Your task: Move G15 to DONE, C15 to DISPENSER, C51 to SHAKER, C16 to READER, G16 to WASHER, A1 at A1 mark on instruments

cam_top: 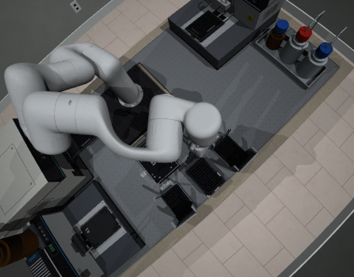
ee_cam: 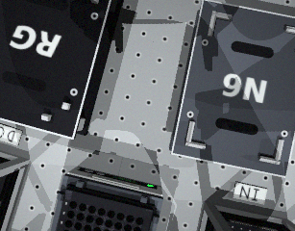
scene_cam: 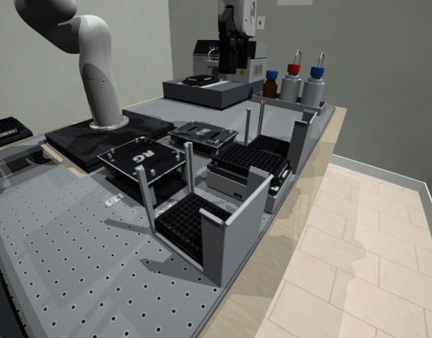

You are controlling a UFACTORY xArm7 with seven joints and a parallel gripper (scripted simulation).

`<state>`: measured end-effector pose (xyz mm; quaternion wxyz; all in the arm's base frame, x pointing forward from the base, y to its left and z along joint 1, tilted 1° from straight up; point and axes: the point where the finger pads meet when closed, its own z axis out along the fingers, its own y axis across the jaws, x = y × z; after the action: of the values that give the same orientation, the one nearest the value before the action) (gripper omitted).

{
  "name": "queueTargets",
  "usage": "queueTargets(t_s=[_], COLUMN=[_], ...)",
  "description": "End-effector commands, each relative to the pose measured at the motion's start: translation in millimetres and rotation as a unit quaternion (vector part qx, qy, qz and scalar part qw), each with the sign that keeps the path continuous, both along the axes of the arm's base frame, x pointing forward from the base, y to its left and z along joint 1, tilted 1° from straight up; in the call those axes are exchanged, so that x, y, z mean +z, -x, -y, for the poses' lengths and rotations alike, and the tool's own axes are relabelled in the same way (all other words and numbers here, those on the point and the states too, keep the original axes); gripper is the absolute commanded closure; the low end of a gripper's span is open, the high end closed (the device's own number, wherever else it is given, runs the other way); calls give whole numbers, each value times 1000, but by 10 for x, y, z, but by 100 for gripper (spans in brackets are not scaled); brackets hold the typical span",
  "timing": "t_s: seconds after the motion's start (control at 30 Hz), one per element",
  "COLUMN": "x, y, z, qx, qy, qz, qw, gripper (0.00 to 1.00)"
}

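Note:
My gripper (scene_cam: 232,70) is open and empty, high above the deck near the N6 nest (scene_cam: 205,132) (ee_cam: 245,89); in the top view the wrist hides it. A black well plate (cam_top: 204,175) (scene_cam: 245,160) (ee_cam: 106,214) sits on the low instrument between the two racks. The DONE rack (cam_top: 191,212) (scene_cam: 231,232) holds a black plate (cam_top: 177,202) (scene_cam: 183,222). The IN rack (cam_top: 249,154) (scene_cam: 297,139) holds a plate (cam_top: 229,150) (scene_cam: 269,144). The RG nest (cam_top: 159,170) (scene_cam: 143,157) (ee_cam: 34,40) is bare. Another plate (cam_top: 204,26) (scene_cam: 200,79) sits on the far instrument. No plate labels are readable.
Three bottles (cam_top: 302,44) (scene_cam: 293,85) stand in a tray at the far right. A large beige instrument (cam_top: 13,167) and a station with a dark nest marked A1 (cam_top: 100,226) are at the left. A plate (scene_cam: 5,127) lies at the left edge. Thin rack posts (scene_cam: 188,163) stand upright.

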<state>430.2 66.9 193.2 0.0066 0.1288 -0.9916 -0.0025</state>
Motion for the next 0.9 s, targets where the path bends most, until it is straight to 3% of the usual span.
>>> queueTargets(t_s=[0.0, 0.07, 0.67, 0.77, 0.87], x=[22, 23, 28, 29, 30], y=[70, 124, 540, 621, 702], z=[-60, -100, -404, -463, -522], qx=[19, 59, 59, 118, 118], qy=[-1, -2, -2, -3, -3], qz=[3, 3, 3, 3, 3], qw=[1000, 998, 998, 993, 993], gripper=[0, 0, 0, 0, 0])
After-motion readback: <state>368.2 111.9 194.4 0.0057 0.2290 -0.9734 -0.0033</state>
